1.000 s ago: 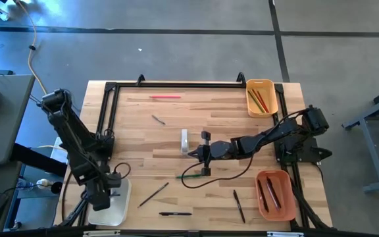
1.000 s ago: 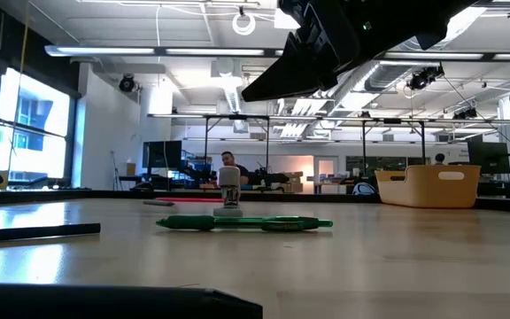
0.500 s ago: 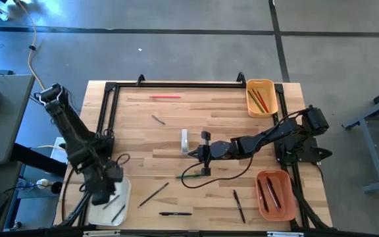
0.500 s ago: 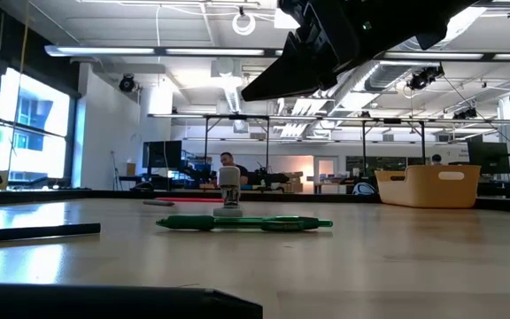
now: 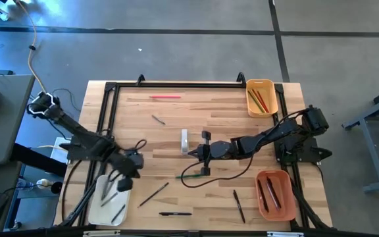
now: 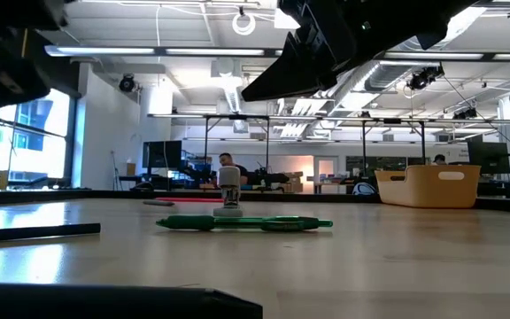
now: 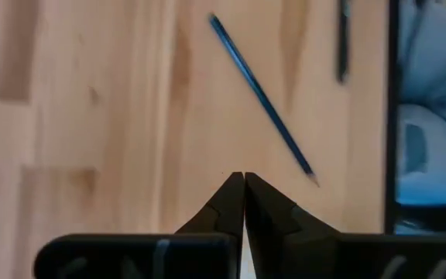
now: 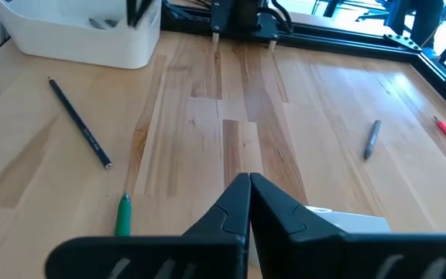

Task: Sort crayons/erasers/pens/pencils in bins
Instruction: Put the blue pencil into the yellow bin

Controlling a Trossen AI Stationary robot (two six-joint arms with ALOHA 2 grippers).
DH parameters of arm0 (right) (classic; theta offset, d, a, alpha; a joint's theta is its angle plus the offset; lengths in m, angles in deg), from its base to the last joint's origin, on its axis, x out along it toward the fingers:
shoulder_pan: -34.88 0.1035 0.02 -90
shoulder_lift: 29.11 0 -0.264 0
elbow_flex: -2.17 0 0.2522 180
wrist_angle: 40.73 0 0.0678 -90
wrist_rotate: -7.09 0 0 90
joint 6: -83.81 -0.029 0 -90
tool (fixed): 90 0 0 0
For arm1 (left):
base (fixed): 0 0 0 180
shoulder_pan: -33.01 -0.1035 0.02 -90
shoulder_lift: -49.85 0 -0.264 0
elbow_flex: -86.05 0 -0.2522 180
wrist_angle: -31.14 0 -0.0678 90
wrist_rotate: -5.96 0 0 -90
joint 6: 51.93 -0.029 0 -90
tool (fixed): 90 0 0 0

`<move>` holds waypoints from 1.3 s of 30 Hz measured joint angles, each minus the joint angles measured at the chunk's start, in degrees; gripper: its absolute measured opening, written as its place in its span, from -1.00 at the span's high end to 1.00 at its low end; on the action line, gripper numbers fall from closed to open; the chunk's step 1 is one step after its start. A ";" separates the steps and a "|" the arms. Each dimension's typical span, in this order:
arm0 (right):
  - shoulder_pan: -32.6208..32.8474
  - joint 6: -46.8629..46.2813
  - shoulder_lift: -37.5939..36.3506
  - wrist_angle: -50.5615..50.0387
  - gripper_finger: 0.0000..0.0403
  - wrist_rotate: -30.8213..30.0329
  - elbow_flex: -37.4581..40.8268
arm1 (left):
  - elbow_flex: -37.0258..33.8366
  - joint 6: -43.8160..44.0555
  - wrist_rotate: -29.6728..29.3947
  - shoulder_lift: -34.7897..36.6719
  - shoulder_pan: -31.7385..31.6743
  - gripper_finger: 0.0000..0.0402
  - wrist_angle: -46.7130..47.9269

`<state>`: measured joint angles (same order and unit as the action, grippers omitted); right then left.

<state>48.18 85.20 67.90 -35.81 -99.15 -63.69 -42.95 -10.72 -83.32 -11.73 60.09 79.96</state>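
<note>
My left gripper (image 5: 131, 162) (image 7: 244, 183) is shut and holds nothing. It hangs over bare wood just beyond the cream bin (image 5: 98, 212), which has two dark sticks (image 5: 108, 188) lying in it. A dark pencil (image 7: 262, 97) (image 5: 153, 194) lies on the table ahead of it. My right gripper (image 5: 199, 151) (image 8: 248, 183) waits shut and empty above the table's middle, by a green pen (image 5: 180, 176) (image 6: 244, 223) and a white eraser (image 5: 184, 140). Pencils lie in the yellow bin (image 5: 270, 91), dark sticks in the orange bin (image 5: 287, 196).
Loose on the wood lie a red pencil (image 5: 166, 97), a short grey stick (image 5: 158, 119), and two black pens (image 5: 175, 213) (image 5: 239, 205) near the front edge. A black cable (image 5: 216, 178) loops under my right arm. A black frame (image 5: 104, 112) edges the table.
My left gripper has swung away from over the cream bin, toward the table's right and far edges, rising a little and turning as it went. Dark sticks now show in the bin where it stood.
</note>
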 joint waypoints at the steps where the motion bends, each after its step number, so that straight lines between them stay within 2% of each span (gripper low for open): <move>1: 0.00 -0.04 0.00 0.00 1.00 -0.12 0.00 | -0.01 -1.30 0.14 -1.02 -1.57 1.00 -0.90; 4: -0.02 0.02 0.00 -0.02 1.00 -0.14 0.00 | -0.01 -2.95 1.57 -3.88 -5.64 1.00 -4.79; 7: -0.02 0.18 0.00 -0.07 1.00 -0.13 0.00 | 0.03 -2.85 2.43 -7.07 -6.71 1.00 -8.10; 11: -0.02 0.57 0.00 -0.11 1.00 -0.12 0.02 | 2.99 -0.60 -0.43 -13.02 -4.72 1.00 -7.47; 16: -0.02 0.56 0.00 -0.62 1.00 -0.12 0.02 | 10.09 4.74 -3.92 -21.07 -0.60 0.98 -4.82; 24: 1.09 0.59 0.00 -1.73 1.00 -0.14 0.02 | 19.20 14.10 -6.36 -32.15 3.89 0.65 -1.32; 31: 1.88 1.66 0.00 -1.60 1.00 -0.29 0.02 | 22.28 17.36 -5.85 -39.01 5.39 0.37 0.04; 35: 1.86 1.66 0.00 -1.30 1.00 -0.34 0.02 | 22.40 19.33 -5.54 -41.36 5.74 0.32 1.26; 39: 1.86 1.66 0.00 -1.00 1.00 -0.34 0.02 | 22.49 19.00 -5.28 -42.64 6.10 0.36 1.12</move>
<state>50.04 86.86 67.90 -36.81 -99.49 -63.67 -20.46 8.28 -88.61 -54.37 66.20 81.09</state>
